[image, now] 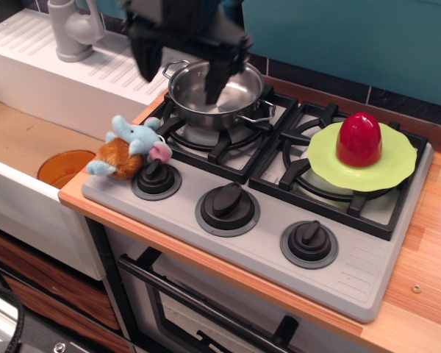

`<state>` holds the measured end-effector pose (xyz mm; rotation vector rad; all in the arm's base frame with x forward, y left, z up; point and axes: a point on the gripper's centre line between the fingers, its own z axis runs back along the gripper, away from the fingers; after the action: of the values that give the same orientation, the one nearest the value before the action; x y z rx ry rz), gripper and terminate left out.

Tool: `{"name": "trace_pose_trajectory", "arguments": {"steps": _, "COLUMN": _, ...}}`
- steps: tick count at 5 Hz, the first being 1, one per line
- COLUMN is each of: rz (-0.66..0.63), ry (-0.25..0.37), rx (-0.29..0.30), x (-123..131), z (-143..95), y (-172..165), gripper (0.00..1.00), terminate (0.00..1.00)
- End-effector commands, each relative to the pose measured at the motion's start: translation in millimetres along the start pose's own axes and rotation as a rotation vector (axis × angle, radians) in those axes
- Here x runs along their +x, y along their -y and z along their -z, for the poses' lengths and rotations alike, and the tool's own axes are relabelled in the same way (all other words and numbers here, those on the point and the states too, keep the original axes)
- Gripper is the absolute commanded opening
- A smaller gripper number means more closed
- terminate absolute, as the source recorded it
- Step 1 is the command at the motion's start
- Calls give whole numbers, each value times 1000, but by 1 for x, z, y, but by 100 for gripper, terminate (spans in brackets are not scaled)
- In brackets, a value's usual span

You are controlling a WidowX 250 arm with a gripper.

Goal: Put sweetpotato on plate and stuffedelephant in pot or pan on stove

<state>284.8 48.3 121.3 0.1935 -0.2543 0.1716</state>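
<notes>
The dark hand [178, 72] hangs at about 11 o'clock in the view, blurred, with its two fingers [142, 62] well apart and nothing between them; one finger is over the white draining board [95, 70] just left of the pot, the other dips over the pot's open mouth. The stainless-steel pot [217, 92] stands on the rear-left burner of the grey stove [264, 184], its looped wire handles pointing toward 10 o'clock and 4 o'clock, and its inside looks bare apart from reflections. The stuffedelephant [128, 148] lies at 9 o'clock on the stove's left front corner, touching the leftmost black knob [156, 176], its blue head and pink ear toward the knob and its fuzzy brown body toward the stove edge. At 3 o'clock the lime-green plate [393, 165] rests on the right burner grate, and the glossy dark-red sweetpotato [359, 138] stands upright on it, a little toward the plate's rear. Two more knobs sit along the stove's front at 6 o'clock and 5 o'clock. The wooden desk [426, 257] carries the stove. In the sink [22, 140] at 8 o'clock lies an orange round dish [65, 168], and a grey faucet [73, 29] stands at the top left.
</notes>
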Motion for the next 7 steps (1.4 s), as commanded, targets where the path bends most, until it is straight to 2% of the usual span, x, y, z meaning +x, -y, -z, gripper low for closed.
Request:
{"name": "trace_pose_trajectory", "arguments": {"steps": 1, "rz": 14, "ry": 110, "rx": 13, "x": 9, "z": 13, "y": -33, "gripper": 100, "terminate": 0}}
{"name": "trace_pose_trajectory", "arguments": {"steps": 2, "rz": 22, "ry": 130, "rx": 17, "x": 11, "z": 27, "y": -50, "gripper": 100, "terminate": 0}}
{"name": "trace_pose_trajectory", "arguments": {"steps": 4, "rz": -6, "ry": 121, "rx": 3, "x": 8, "z": 56, "y": -65, "gripper": 100, "terminate": 0}}
{"name": "trace_pose_trajectory", "arguments": {"steps": 7, "rz": -13, "ry": 124, "rx": -9, "x": 0, "z": 62, "y": -65, "gripper": 100, "terminate": 0}}
